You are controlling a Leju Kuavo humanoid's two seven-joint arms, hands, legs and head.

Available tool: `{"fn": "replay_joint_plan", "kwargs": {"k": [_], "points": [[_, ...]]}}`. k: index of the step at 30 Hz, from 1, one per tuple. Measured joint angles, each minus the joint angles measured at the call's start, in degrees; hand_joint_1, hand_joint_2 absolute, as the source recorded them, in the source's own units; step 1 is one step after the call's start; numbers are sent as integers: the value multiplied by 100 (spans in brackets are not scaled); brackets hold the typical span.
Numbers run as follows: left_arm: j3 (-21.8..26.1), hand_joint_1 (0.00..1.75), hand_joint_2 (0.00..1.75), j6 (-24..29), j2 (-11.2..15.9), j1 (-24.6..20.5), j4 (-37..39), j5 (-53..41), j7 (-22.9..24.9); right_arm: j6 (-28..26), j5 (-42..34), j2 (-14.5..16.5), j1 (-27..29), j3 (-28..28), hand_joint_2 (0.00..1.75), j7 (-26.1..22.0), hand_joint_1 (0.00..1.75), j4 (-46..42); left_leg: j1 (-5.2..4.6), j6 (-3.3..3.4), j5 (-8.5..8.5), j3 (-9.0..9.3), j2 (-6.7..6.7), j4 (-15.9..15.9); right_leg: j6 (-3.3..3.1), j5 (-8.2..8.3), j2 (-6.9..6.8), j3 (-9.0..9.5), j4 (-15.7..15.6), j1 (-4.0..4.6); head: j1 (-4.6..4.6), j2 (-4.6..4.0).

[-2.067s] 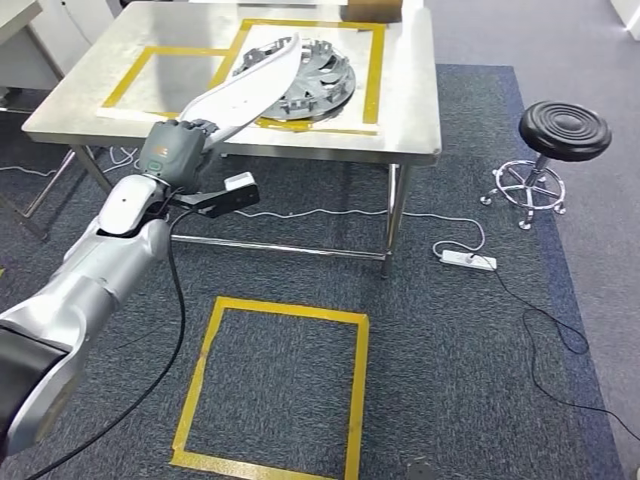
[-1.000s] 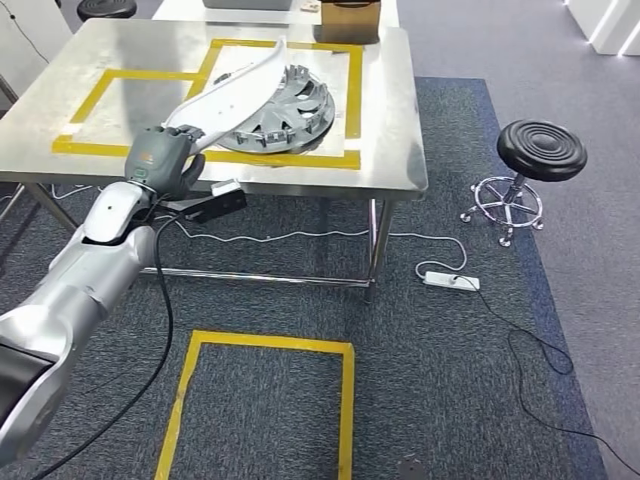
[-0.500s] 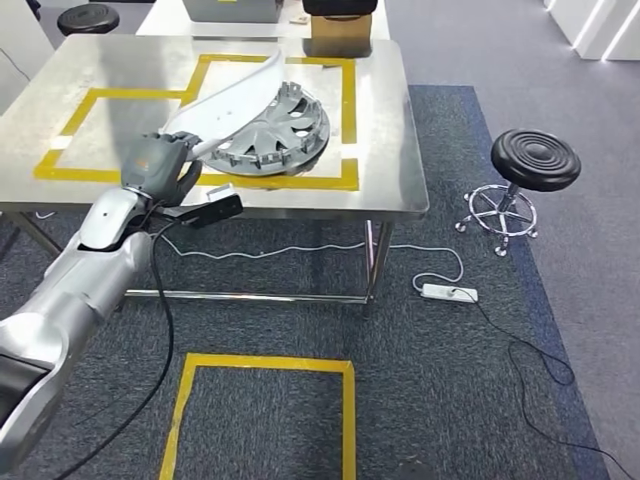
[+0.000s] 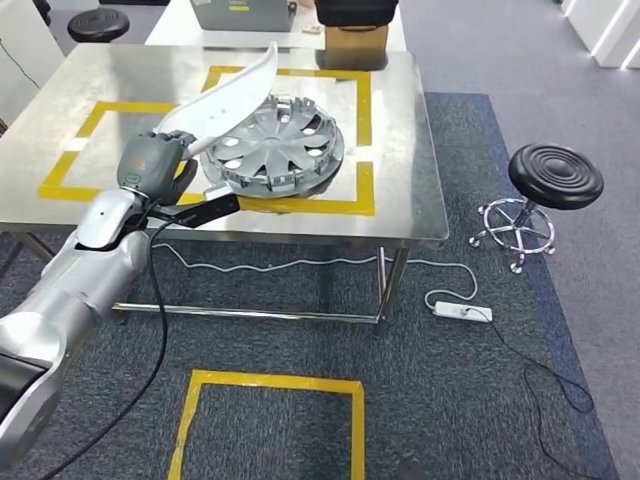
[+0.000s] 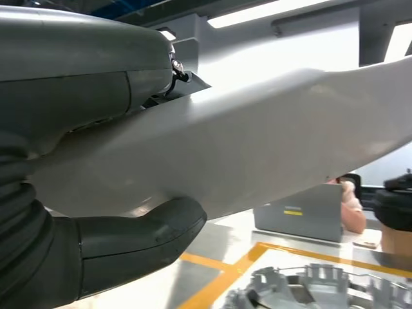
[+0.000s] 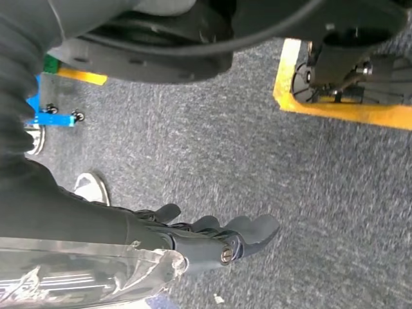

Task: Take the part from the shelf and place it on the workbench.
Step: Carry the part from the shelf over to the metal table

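1. White curved part is held by left hand at its lower end; fingers wrapped round it, thumb under, seen close in left wrist view
2. Part slants up and away from hand, over near-left area of workbench, its far tip above the hubcap w/ the rear tape line behind it; not resting on bench top, held in air
3. Hubcap is grey plastic, lies flat on bench inside right yellow tape square; its near rim overlaps the front tape line
4. 2nd tape square marks bench top to the left, beside the first; hand is at bench's near edge, over that square's front-right corner
5. Left arm is silver, reaches up from lower left; black cable hangs from wrist
6. Right hand hangs over grey carpet, fingers straight and slightly apart, nothing in it
7. Cardboard box at bench's far edge, grey laptop just behind bench
8. Black stool on chrome base stands right of bench, well apart; another stool far left
9. White power strip and cords on carpet under bench's right end
10. Yellow tape square on floor in front of bench
11. Person's hand by laptop, in left wrist view
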Motion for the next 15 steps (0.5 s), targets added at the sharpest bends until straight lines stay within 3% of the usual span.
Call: {"fn": "replay_joint_plan", "kwargs": {"k": [3, 6, 7, 8, 9, 11, 12, 13, 15], "points": [[4, 175, 175, 6, 14, -22, -2, 1, 1, -3, 2, -1, -2, -1, 175, 1, 0, 0, 15, -77, -131, -61, 8, 263, -78, -11, 1, 168, -49, -21, -26, 0], [5, 175, 175, 8, 26, -14, -1, 2, 0, -2, 3, -2, 7, -2, 175, 3, 0, 0, 26, -139, -508, -660, 12, 1231, -114, -106, 6, 286, -54, -31, -42, 0], [4, 175, 175, 8, 30, 8, -1, 2, 0, -1, 3, -2, 15, -2, 175, 3, 0, 0, 30, -152, -568, -858, 12, 1462, -110, -146, 15, 324, -53, -34, -43, 0], [4, 175, 175, 7, 35, 28, 0, 2, 0, 1, 3, -2, 23, -2, 175, 3, 0, 0, 38, -163, -522, -978, 12, 1521, -97, -192, 25, 372, -52, -38, -44, 0], [4, 175, 175, 8, 37, 38, 0, 2, 0, 0, 3, -2, 28, -2, 175, 3, 0, 0, 49, -172, -356, -995, 13, 1380, -76, -241, 37, 431, -49, -47, -43, 0], [4, 175, 175, 9, 39, 36, 1, 2, 0, 0, 4, -3, 33, -2, 175, 4, 0, 0, 81, -205, 202, -806, 21, 697, -17, -352, 49, 554, -40, -65, -46, 0], [4, 175, 175, 9, 44, 29, 2, 2, 0, 0, 4, -3, 32, -2, 175, 5, 0, 0, 91, -198, 362, -691, 25, 346, 17, -408, 53, 597, -24, -66, -57, 0], [3, 175, 175, 9, 50, 28, 3, 2, 0, -1, 5, -4, 29, -2, 175, 5, 0, 0, 94, -170, 456, -613, 28, 118, 52, -457, 54, 613, -19, -60, -64, 0], [2, 175, 175, 10, 57, 36, 4, 2, -1, -3, 9, -4, 30, -2, 175, 9, 0, 0, 86, -53, 395, -561, 18, -24, 120, -522, 55, 645, 1, -46, -72, 0]]}}
